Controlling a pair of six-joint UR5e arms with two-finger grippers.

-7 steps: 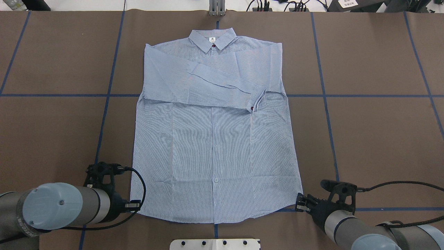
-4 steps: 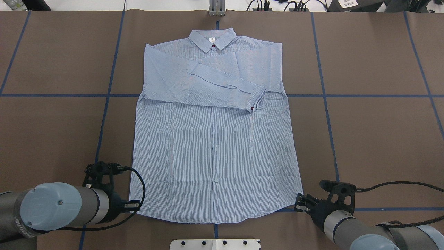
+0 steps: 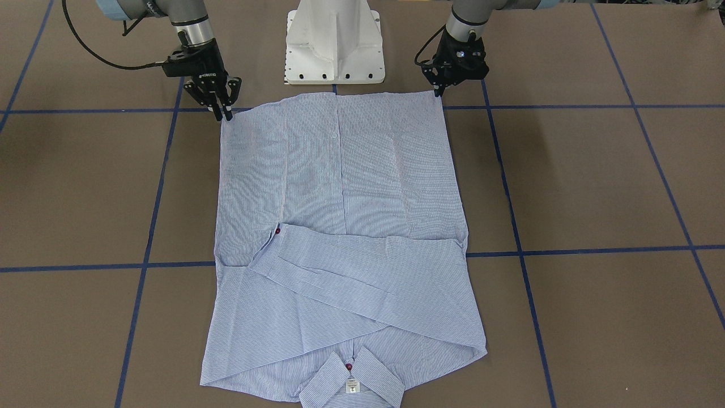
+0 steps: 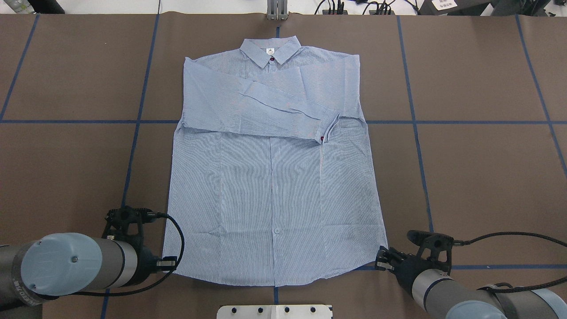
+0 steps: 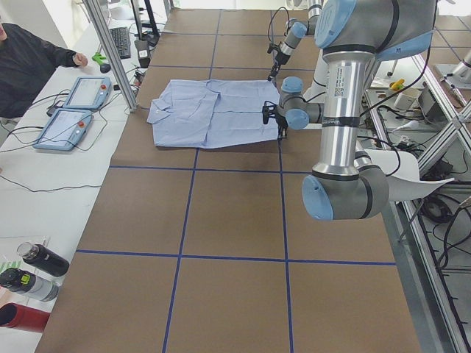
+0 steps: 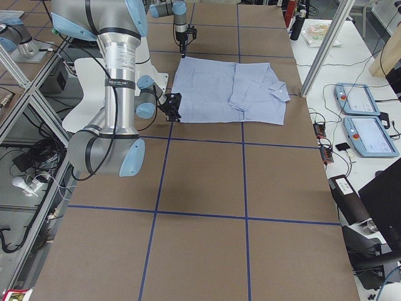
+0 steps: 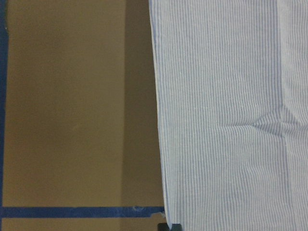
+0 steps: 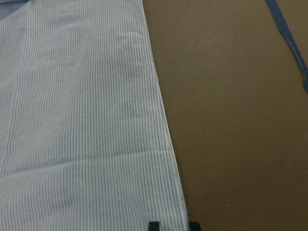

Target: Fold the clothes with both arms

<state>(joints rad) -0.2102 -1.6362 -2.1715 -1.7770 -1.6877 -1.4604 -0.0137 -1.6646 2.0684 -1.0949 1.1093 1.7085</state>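
Slightly upward went the left claw (image 4: 170, 263), clenched on a hem corner of the striped shirt (image 4: 274, 190). That shirt lay flat on the worktop (image 4: 487, 177), sleeves folded across. The right claw (image 4: 380, 262) touched the other corner; its grip I could not tell. Both corners wanted an even lift toward the collar (image 4: 271, 51); the white base (image 4: 274, 311) sat behind, out of the path.

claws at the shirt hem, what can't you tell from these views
Left claw: hold on the shirt unclear, tips cut off at the left wrist view's bottom edge.
Right claw: same in the right wrist view.
Both claws: too small in side views.
Neck label text: too small, front-facing view.
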